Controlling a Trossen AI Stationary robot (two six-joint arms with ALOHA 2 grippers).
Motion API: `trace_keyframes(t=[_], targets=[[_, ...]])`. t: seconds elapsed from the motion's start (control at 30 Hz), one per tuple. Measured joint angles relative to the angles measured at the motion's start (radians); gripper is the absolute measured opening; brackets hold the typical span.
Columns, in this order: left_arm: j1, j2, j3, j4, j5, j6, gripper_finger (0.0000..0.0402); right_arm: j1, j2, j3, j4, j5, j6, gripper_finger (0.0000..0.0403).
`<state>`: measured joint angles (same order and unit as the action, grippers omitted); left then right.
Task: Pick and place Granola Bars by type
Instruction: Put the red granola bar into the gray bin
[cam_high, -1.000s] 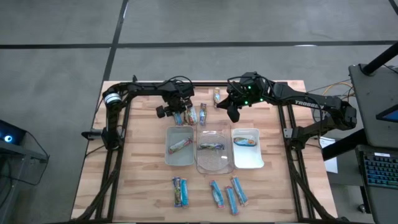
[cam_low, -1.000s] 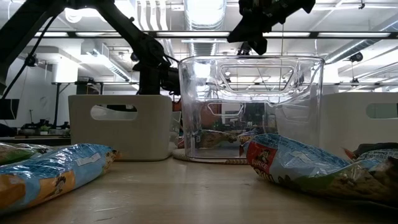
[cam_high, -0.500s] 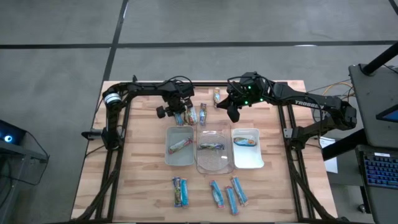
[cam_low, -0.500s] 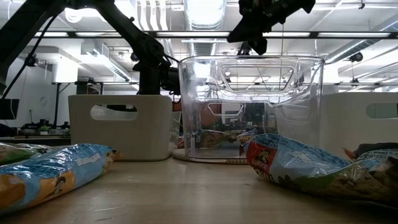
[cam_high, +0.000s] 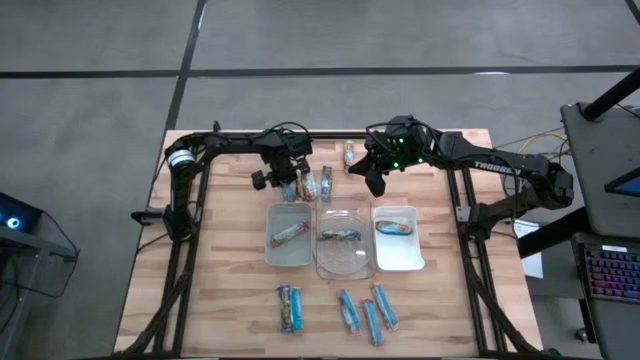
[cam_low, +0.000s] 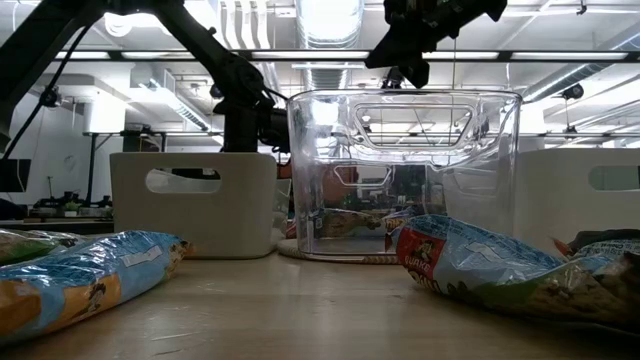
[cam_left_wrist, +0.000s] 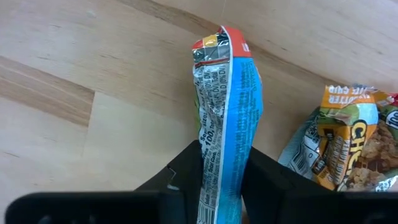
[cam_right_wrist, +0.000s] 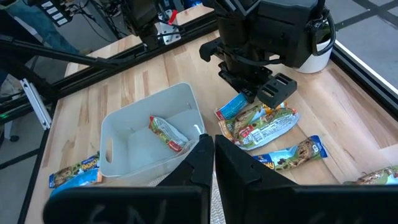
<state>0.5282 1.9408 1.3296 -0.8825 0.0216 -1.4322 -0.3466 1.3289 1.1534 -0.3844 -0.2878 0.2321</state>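
My left gripper (cam_high: 290, 182) is down at the far part of the table, shut on a blue granola bar (cam_left_wrist: 227, 118). Two more bars lie beside it: a brown-orange one (cam_left_wrist: 339, 146) and another (cam_right_wrist: 292, 152). One bar lies in each tray: the left white tray (cam_high: 272, 250), the clear middle tray (cam_high: 345, 262) and the right white tray (cam_high: 400, 255). Several bars (cam_high: 290, 306) (cam_high: 372, 312) lie along the near edge. My right gripper (cam_right_wrist: 214, 163) hangs shut above the table, behind the clear tray (cam_low: 400, 170). My left gripper pinches the blue bar between its two fingers (cam_left_wrist: 186, 177), on the wrapper's two flat sides near one end (cam_left_wrist: 224, 180). The fingers come from above and lie along the bar. The other, crimped end (cam_left_wrist: 217, 46) sticks out past the fingertips, low over the table; whether it touches the wood I cannot tell.
One more bar (cam_high: 348, 155) lies near the far edge between the arms. A white round part of my left arm is behind my left gripper. Black frame rails (cam_high: 190, 230) run along both table sides. Bare wood lies between the trays and the near bars.
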Motion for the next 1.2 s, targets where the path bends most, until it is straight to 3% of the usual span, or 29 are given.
trace_keyframes(t=[0.57,1.0,1.2], targets=[[0.005,-0.044,0.058,-0.054,-0.006,0.08,0.0078,0.0,0.0,0.0,0.0,0.001,0.003,0.0009],[0.005,-0.176,0.141,-0.144,0.003,0.255,0.0078,-0.001,0.0,0.0,0.003,0.001,0.0,0.0008],[-0.007,-0.225,0.222,-0.174,0.069,0.414,0.0078,-0.001,0.0,0.0,-0.001,0.001,-0.005,0.0009]])
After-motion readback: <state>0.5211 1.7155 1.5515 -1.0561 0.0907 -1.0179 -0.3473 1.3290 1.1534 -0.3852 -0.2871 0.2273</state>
